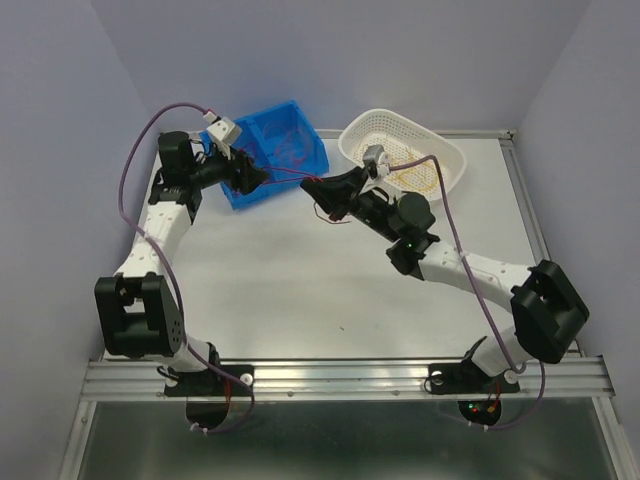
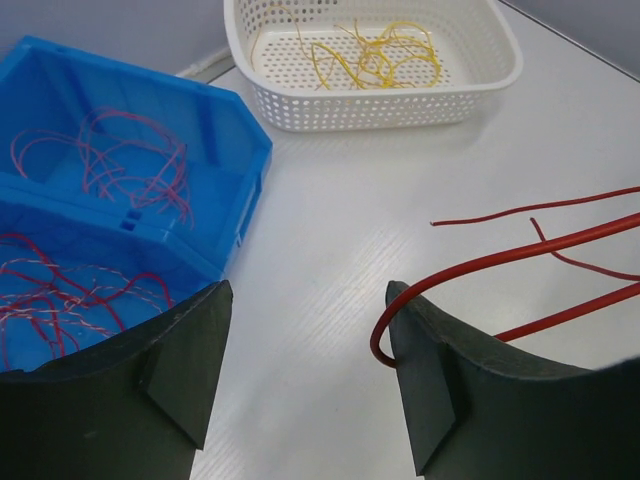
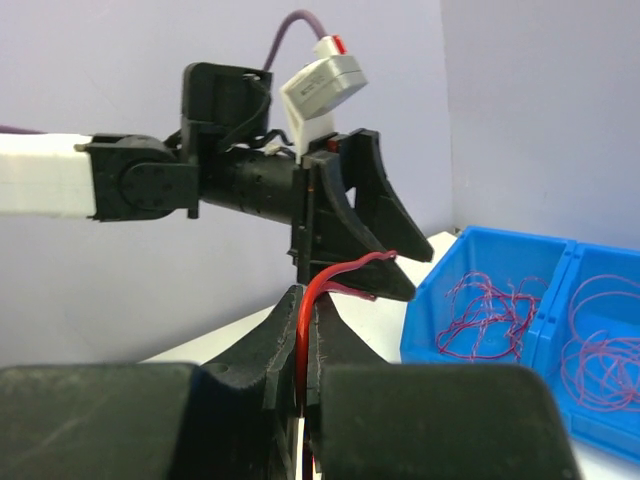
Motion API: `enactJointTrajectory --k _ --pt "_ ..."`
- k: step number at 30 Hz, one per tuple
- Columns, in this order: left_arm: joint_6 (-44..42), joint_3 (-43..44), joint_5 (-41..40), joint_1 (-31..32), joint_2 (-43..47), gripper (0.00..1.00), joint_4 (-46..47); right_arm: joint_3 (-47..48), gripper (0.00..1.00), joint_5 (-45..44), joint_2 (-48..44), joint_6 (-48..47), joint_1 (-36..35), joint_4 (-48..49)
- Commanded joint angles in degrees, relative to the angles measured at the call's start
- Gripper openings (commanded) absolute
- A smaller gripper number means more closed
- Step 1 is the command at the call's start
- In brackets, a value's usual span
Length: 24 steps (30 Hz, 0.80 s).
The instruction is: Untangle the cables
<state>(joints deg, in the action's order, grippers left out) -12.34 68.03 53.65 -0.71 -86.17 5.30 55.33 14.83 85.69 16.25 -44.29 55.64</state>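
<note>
White table (image 1: 300, 290): right gripper (image 3: 305, 300) pinches red wire (image 2: 520, 255); left gripper (image 2: 305, 300) wide open, wire merely hooked over one finger, probably handover.

Bare tabletop (image 2: 340, 240) nearby; blue bin (image 2: 245, 195), white basket (image 2: 380, 108), red cable (image 2: 500, 259) ahead.

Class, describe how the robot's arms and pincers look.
The left arm and right arm have white links and bulky black joints, with a purple-grey cable looping along each. The left pincer and right pincer each have two black wedge-shaped fingers and a white camera block.
</note>
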Motion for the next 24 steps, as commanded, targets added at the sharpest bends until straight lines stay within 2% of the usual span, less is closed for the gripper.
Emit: enactJointTrajectory --k 1,4,6,7,10,16,19,20,24 --pt "-1.2 -3.69 -10.49 -2.89 4.25 0.74 3.66 -0.22 0.01 -4.37 -6.58 -2.54 -0.27 9.59" --pt "1.17 -6.76 -11.47 -4.29 8.02 0.8 10.05 -2.67 0.0 -5.25 -8.87 -3.15 -0.35 8.26" --pt "4.86 -10.44 -7.0 -6.05 9.79 0.87 14.63 -2.86 0.0 -4.38 -10.02 -2.72 -0.18 5.9" --pt "5.13 -10.9 -1.32 -6.06 10.84 0.88 16.22 -1.9 0.0 -2.28 -10.1 -2.11 -0.27 1.8" --pt "6.27 -10.29 3.55 -5.88 11.98 0.88 16.23 -2.16 0.01 0.89 -8.79 0.0 -0.27 -0.88" --pt "4.43 -12.3 6.99 -4.3 16.55 0.91 16.32 1.26 0.0 0.2 -3.08 0.98 -0.27 -5.7" --pt "0.75 -12.92 4.03 -1.32 18.57 0.95 12.57 6.71 0.01 -0.68 3.4 0.53 0.17 -10.28" --pt "-2.48 -12.66 2.7 0.52 19.02 0.96 11.15 7.59 0.01 -0.07 4.39 0.62 0.69 -10.72" --pt "-5.84 -14.23 -0.39 2.2 22.01 0.98 10.43 9.0 0.01 0.46 5.45 1.76 1.49 -10.81"
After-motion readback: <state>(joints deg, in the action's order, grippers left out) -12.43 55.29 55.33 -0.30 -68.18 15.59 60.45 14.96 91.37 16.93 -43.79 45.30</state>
